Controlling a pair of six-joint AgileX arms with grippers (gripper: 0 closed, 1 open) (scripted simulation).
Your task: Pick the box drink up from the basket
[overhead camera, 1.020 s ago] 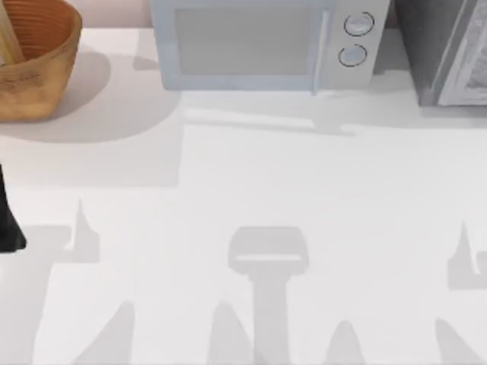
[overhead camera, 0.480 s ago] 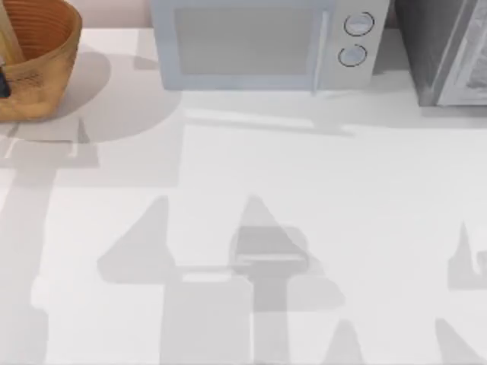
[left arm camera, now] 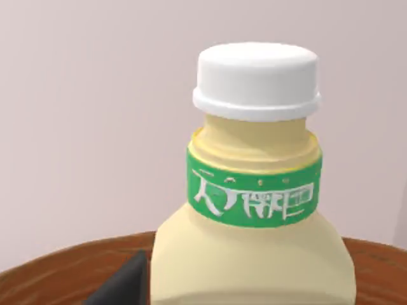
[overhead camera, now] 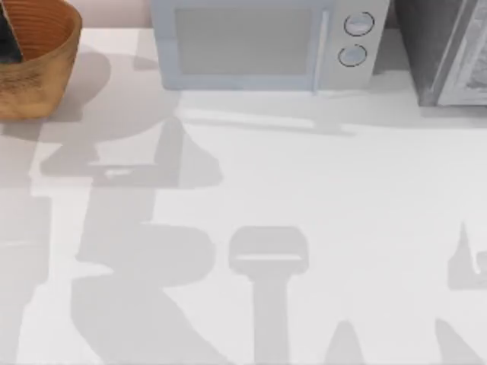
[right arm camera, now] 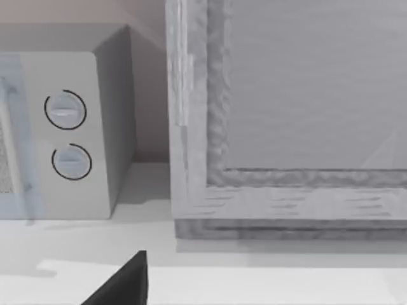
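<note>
The basket [overhead camera: 42, 72] stands at the table's far left corner, golden-tan outside and orange-brown inside. My left gripper [overhead camera: 7, 39] shows as a dark shape inside its rim at the picture's edge. In the left wrist view the box drink [left arm camera: 254, 248] stands upright right in front of the camera, pale yellow with a green band and a white cap [left arm camera: 256, 79]. The basket's brown rim [left arm camera: 57, 273] curves behind it. One black fingertip [left arm camera: 127, 286] sits beside the carton, and the gripper is open. The right gripper's fingertip [right arm camera: 124, 283] is low over the table, open and holding nothing.
A white microwave [overhead camera: 262, 42] stands along the back edge, just right of the basket. A grey cabinet [overhead camera: 445, 49] fills the back right corner. The arms cast shadows across the white table [overhead camera: 304, 190].
My left gripper has travelled from the table's left edge up to the basket and now sits inside its rim. The arm's shadows have shifted across the table. The right arm has stayed still.
</note>
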